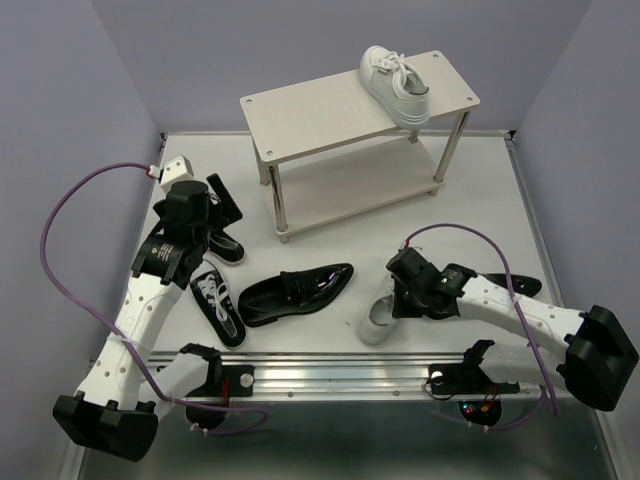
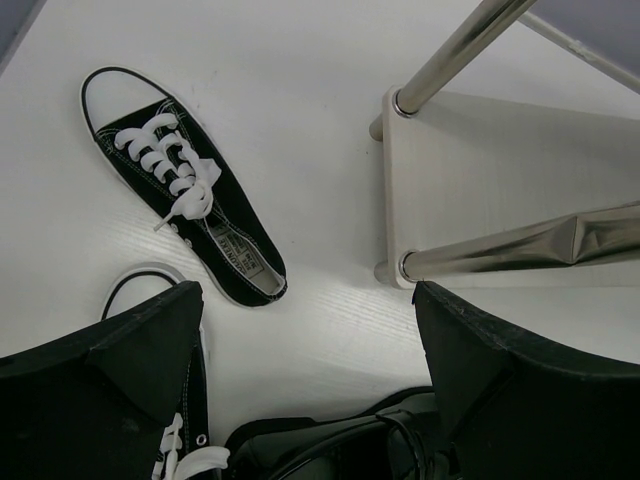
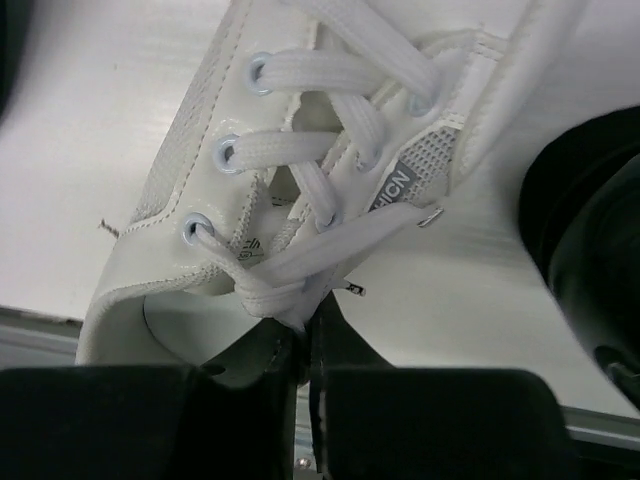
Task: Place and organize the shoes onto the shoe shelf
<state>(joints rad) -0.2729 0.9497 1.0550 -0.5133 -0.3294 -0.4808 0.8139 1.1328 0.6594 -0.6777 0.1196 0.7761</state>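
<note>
The right claw (image 3: pixel 305 385) is pinching nearly shut on the white sneaker (image 3: pixel 200 200) by its tongue, at the table's (image 1: pixel 480 200) 5 o'clock, just beside the near rail (image 1: pixel 340 375). The left claw (image 2: pixel 310 340) is gaping wide, holding nothing, at 9 o'clock. The shelf (image 1: pixel 330 115) is standing at 12, with bare table showing between it and the sneaker.

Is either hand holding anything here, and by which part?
The right hand pinches the near white sneaker at its tongue and lace knot. The left hand is open, empty.

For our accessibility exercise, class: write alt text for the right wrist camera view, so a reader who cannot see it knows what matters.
The right pincer is closed on a white lace-up sneaker at its lace knot, seen close up. The sneaker rests on a white table and fills most of the view.
</note>
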